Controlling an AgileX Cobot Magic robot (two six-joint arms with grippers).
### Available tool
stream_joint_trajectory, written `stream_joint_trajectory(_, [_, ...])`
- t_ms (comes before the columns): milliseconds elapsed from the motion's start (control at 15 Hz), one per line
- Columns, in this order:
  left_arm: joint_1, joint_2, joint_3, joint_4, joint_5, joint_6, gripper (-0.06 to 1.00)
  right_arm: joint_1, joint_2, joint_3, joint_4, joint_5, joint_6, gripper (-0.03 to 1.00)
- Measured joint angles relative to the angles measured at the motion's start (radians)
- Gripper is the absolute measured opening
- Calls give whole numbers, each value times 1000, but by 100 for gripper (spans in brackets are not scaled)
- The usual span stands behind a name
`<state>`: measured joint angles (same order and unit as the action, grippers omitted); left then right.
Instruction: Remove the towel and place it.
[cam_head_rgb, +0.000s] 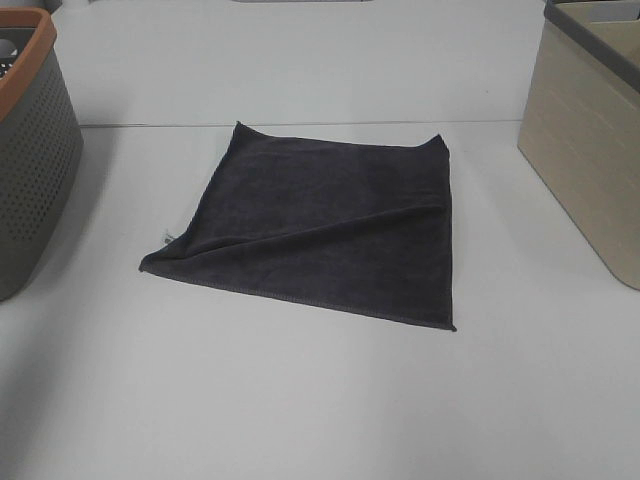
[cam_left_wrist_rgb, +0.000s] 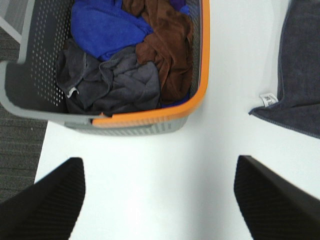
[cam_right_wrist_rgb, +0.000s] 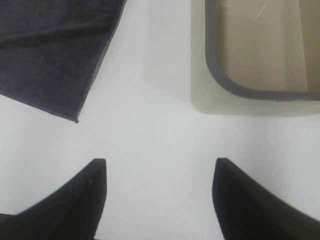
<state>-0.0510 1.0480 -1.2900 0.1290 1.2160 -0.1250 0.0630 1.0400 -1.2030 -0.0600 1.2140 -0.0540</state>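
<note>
We see the towel (cam_head_rgb: 325, 230) spread flat on the white desk (cam_head_rgb: 300, 400), roughly in the middle between two baskets, with one diagonal crease running across it and its corners lying loose. It is a dark charcoal cloth with stitched hems, and from the left wrist camera we can make out a small white label (cam_left_wrist_rgb: 268, 99) at one of its edges. To the left stands a grey perforated basket with an orange rim (cam_head_rgb: 30, 150); looking down into it, we find a blue cloth (cam_left_wrist_rgb: 107, 27), a brown cloth (cam_left_wrist_rgb: 167, 50) and a dark grey cloth (cam_left_wrist_rgb: 110, 82) heaped together. To the right stands a beige basket with a grey rim (cam_head_rgb: 585, 170), and the part of its inside that we can see holds nothing. The left pincer (cam_left_wrist_rgb: 160, 200) hangs over bare desk in front of the orange-rimmed basket, its jaws spread wide and holding nothing. The right pincer (cam_right_wrist_rgb: 160, 200) hangs over bare desk between the towel's corner and the beige basket, only partly open and gripping nothing. Neither pincer touches the towel.
</note>
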Motion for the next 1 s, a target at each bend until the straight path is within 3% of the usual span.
stream_joint_trajectory(533, [0, -608, 482, -1, -4, -42, 76, 0, -512, 485, 32, -21, 0, 62])
stream_joint_trajectory(1000, [0, -928, 645, -2, -53, -42, 76, 0, -710, 643, 60, -57, -7, 62])
